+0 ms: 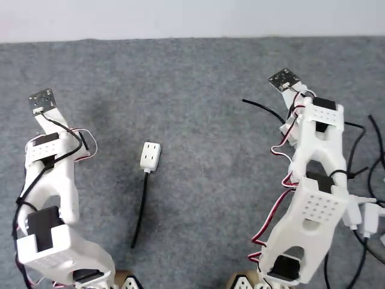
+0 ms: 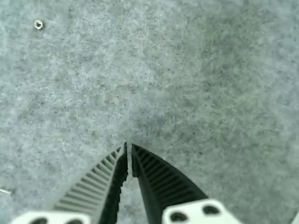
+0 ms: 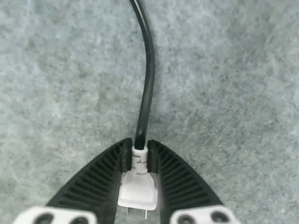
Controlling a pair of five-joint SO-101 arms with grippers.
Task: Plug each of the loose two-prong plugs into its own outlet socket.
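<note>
Two arms standing side by side. One white outlet block lying flat. One two-prong plug showing clearly. One tiny metal ring lying loose. White plug-like pieces clustering at edge, count unclear.

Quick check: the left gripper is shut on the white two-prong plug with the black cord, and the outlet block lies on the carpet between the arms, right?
Wrong arm. The right wrist view shows the right gripper shut on the white two-prong plug with the black cord. The left gripper is shut on nothing. The outlet block does lie on the carpet between the arms.
</note>
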